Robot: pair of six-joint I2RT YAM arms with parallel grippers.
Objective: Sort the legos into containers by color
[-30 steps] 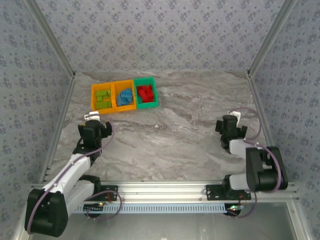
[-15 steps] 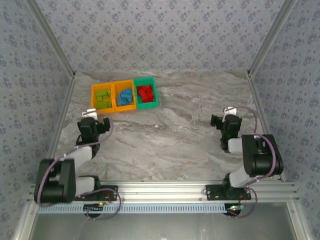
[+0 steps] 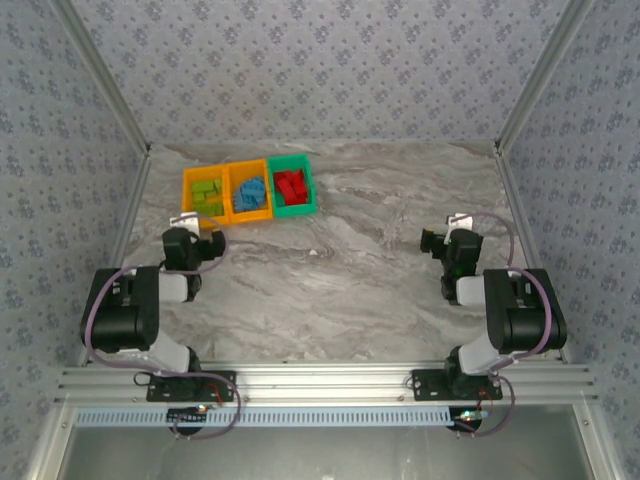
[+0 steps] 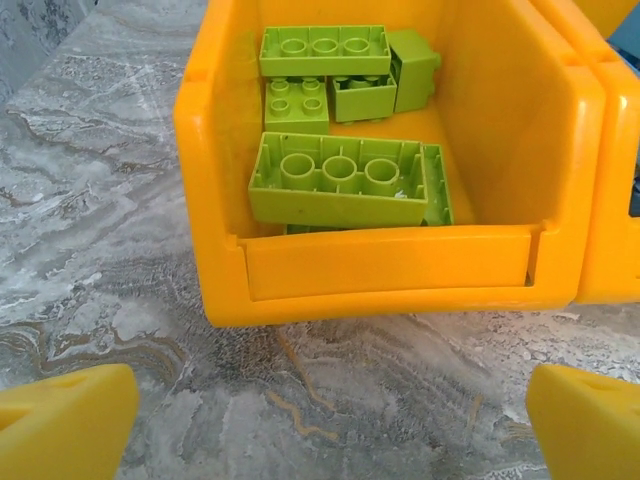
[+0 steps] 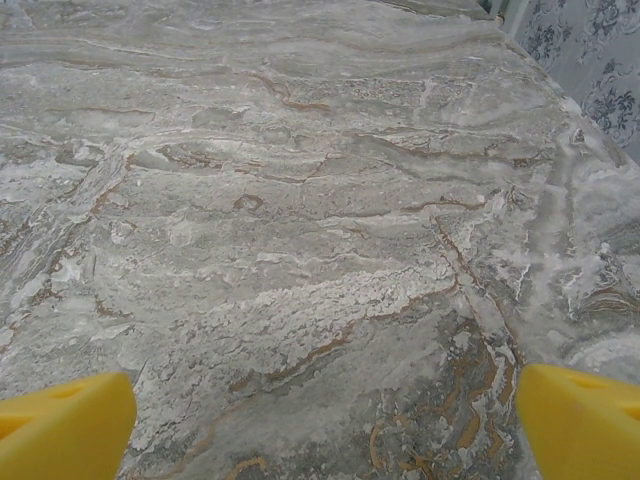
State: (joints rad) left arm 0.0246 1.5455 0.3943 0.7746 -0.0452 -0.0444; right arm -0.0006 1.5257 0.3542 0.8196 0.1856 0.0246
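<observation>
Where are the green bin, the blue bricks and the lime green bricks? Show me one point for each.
green bin [image 3: 296,209], top view, on its near wall.
blue bricks [image 3: 251,193], top view, on the middle of the pile.
lime green bricks [image 4: 340,178], left wrist view, on the studded top of the nearest brick.

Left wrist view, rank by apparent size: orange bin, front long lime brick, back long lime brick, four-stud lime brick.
Largest: orange bin
front long lime brick and back long lime brick: unsure, front is nearer
four-stud lime brick

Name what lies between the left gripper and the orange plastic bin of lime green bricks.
Just bare marbled tabletop before the orange bin, left wrist view.
</observation>
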